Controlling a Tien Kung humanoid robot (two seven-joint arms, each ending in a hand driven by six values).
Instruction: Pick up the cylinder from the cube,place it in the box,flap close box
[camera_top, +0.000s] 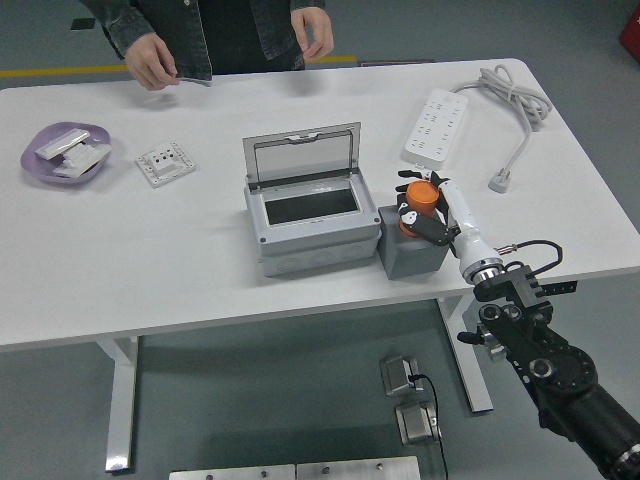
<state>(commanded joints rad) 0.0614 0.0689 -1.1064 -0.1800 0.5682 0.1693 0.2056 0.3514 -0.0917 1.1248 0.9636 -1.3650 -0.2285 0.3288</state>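
Cylinder (421, 194), orange, sits atop the grey cube (412, 252) just right of the open box (308, 213). Right hand (428, 207) has its fingers (412, 176) curled round the cylinder, gripping it. Across the table (150, 260), a person's hands (150, 66) hang near the edge.

The right arm (545, 365) is black and bulky, with round joints, screws and a looping black cable. A silver collar joins the arm to the slim white, black-fingered robot hand (425, 205). At 12 o'clock, a person (215, 35) wears a dark denim jacket.
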